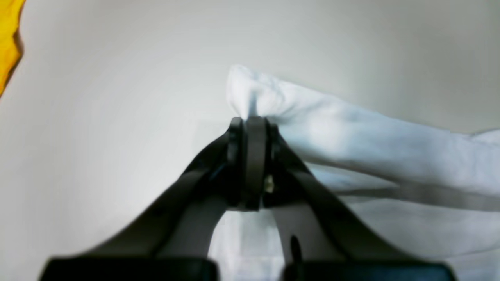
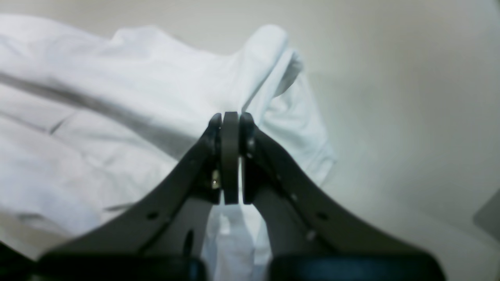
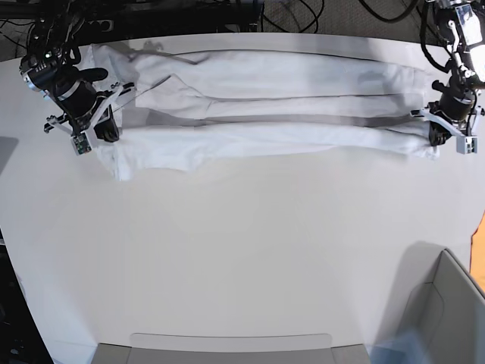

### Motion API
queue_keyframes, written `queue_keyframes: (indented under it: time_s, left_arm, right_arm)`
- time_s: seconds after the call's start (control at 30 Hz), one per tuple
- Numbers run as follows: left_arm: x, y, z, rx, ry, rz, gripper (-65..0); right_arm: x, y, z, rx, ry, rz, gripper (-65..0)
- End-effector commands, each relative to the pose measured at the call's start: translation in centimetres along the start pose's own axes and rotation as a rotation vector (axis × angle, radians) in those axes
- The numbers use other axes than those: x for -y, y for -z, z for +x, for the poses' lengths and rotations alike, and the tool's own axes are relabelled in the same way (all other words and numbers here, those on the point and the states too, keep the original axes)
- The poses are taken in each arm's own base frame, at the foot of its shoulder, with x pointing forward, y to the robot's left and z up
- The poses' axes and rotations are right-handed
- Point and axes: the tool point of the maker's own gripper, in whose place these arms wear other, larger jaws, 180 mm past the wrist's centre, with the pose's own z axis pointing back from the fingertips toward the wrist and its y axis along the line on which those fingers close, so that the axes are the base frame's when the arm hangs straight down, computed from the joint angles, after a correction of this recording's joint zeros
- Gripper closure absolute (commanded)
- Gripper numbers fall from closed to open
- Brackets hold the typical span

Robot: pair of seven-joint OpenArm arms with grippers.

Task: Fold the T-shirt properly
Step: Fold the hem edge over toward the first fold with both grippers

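Note:
The white T-shirt (image 3: 273, 98) lies stretched wide across the far part of the table, with one long edge lifted over toward the front as a fold. My left gripper (image 3: 434, 142) is shut on one end of the shirt; in the left wrist view the closed fingertips (image 1: 252, 121) pinch a bunch of white cloth (image 1: 351, 128). My right gripper (image 3: 110, 134) is shut on the shirt's other end; in the right wrist view the closed tips (image 2: 230, 117) hold cloth (image 2: 129, 86) that drapes to the left and below.
The off-white tabletop (image 3: 250, 250) spreads in front of the shirt. A grey bin (image 3: 447, 318) stands at the front right corner, and a tray edge (image 3: 231, 345) lies along the front. A yellow thing (image 1: 8, 43) shows at the left wrist view's edge.

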Motion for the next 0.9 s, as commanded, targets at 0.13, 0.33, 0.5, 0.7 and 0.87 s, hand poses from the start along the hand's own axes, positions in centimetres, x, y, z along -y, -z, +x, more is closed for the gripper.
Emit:
queue_keyframes:
  time_s: [0.13, 0.33, 0.5, 0.7, 0.87]
  left_arm:
    - [-0.3, -1.1, 1.3, 0.040, 0.044, 0.011, 0.0]
    - [-0.4, -1.6, -0.6, -0.008, 0.049, 0.013, 0.0]
    - [-0.7, -2.1, -2.5, -0.056, 0.057, 0.018, 0.0]
    - [-1.2, -2.2, -4.4, -0.106, 0.047, 0.027, 0.0]
    - [-1.3, -2.2, -4.8, -0.116, 0.036, 0.025, -3.5]
  right_arm:
    - [0.7, -1.1, -0.1, 0.026, 0.026, -0.010, 0.0]
    - [0.5, -2.8, -2.0, 0.005, 0.097, 0.041, 0.0]
    - [-0.3, -3.5, -3.8, -0.020, 0.117, 0.059, 0.0]
    - [-1.1, -4.0, -5.4, -0.041, 0.134, 0.074, 0.0]
    - [-1.2, -4.0, -5.5, -0.047, 0.137, 0.076, 0.0]
